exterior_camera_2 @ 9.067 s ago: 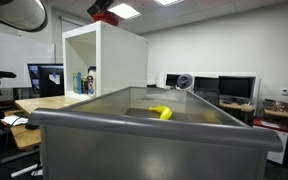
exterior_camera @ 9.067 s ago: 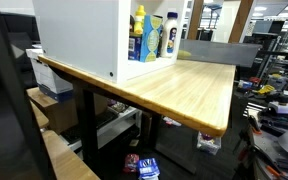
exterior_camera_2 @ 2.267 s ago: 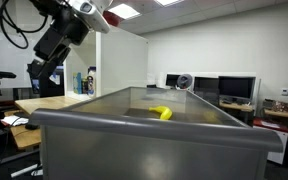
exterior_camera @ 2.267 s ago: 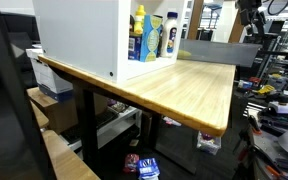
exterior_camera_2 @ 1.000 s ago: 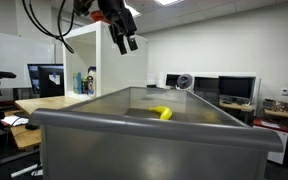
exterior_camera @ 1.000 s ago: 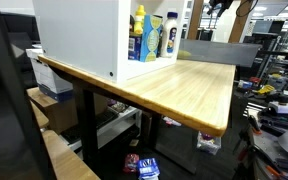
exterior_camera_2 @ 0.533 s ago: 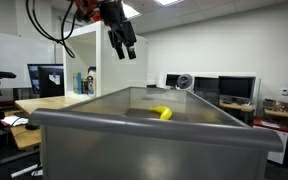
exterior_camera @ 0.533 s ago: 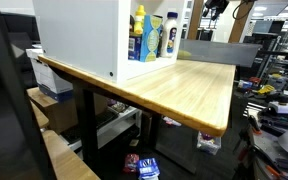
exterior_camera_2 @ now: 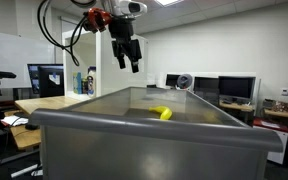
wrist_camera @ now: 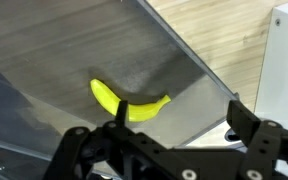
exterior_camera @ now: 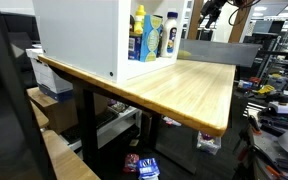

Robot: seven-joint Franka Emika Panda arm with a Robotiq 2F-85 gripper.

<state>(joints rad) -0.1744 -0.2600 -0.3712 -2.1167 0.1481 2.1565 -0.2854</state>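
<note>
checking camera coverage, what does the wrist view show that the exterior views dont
Only the wrist view: the banana from above, its whole curve lying flat on the floor of the grey bin, under the open gripper. Only the exterior views: the arm, the bottles in the white cabinet, and the monitors. Shared: banana, grey bin, white cabinet and gripper.

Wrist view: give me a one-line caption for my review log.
Open gripper hovering over a yellow banana lying in a grey bin, wooden tabletop beyond its rim.
</note>
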